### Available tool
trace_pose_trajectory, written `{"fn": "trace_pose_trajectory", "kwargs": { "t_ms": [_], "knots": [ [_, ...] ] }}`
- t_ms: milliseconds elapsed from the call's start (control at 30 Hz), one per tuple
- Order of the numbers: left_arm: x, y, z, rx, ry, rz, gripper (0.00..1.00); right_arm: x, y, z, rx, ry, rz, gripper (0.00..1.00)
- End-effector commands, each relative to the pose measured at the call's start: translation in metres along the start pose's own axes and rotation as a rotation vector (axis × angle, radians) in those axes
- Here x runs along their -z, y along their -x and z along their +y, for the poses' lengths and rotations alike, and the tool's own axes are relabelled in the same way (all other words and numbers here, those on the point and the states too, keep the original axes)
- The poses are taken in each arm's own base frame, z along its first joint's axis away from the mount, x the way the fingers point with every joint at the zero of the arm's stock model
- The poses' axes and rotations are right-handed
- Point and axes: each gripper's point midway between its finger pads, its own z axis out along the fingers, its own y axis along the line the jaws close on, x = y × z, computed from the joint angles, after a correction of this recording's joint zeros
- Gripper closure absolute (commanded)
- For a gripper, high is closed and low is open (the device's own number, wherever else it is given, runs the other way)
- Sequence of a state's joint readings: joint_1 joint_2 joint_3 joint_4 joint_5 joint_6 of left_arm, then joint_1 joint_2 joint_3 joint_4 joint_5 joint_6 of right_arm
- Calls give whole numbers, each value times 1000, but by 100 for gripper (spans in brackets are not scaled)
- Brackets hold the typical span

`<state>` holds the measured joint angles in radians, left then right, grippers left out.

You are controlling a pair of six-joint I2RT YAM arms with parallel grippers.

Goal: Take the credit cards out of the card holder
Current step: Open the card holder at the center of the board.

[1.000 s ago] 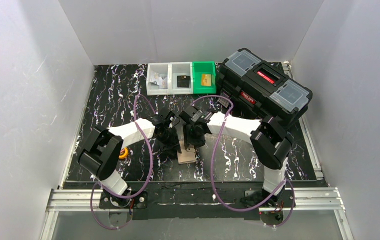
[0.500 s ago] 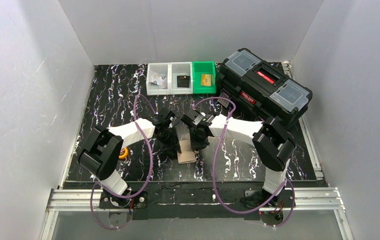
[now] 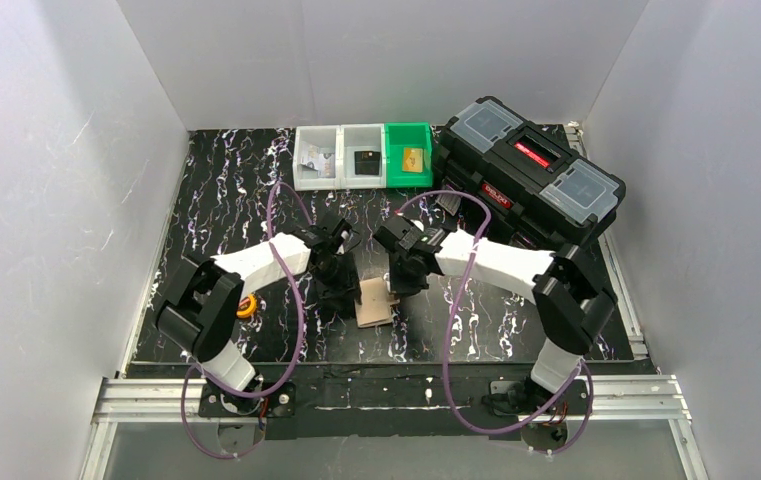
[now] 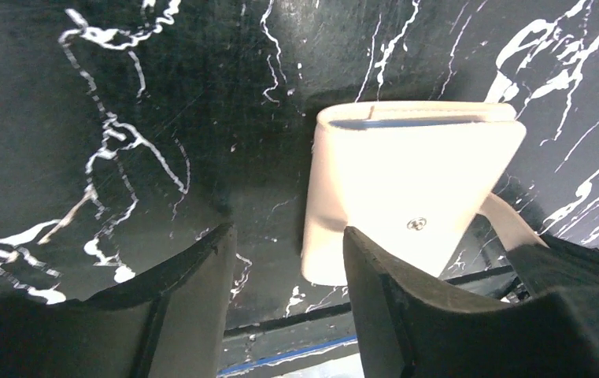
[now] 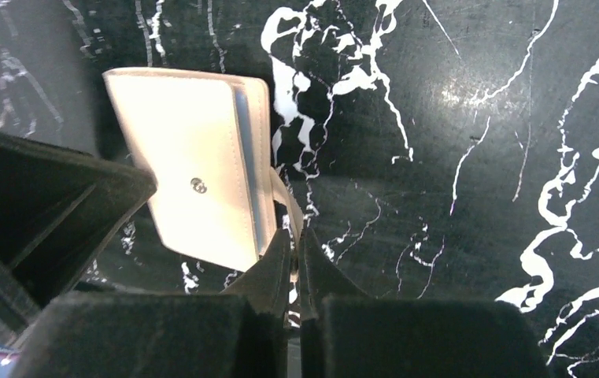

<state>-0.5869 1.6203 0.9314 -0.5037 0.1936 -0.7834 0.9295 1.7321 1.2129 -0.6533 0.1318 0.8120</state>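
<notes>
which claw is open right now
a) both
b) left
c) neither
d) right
b: the left claw has its fingers spread wide beside the card holder, while the right claw is pinched shut on it.

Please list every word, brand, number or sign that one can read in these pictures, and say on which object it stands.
None can be read.
toolbox, red handle label: too small to read.
toolbox, red front label: blurred, unreadable.
gold card in the green bin: print too small.
card holder: no text, only a metal snap.
</notes>
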Motion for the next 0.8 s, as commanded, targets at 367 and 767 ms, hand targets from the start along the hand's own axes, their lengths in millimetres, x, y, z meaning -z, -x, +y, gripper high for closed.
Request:
{"fn": "trace_pose_trajectory", "kwargs": {
  "t_ms": [367,767],
  "knots": [
    [70,10,-10,-101,-22,-133,42,70,25,32,-39,174,-90,99],
    [80,7,-5,-99,-29,-162,44,81,32,52,-24,218,-78,99]
  ]
}}
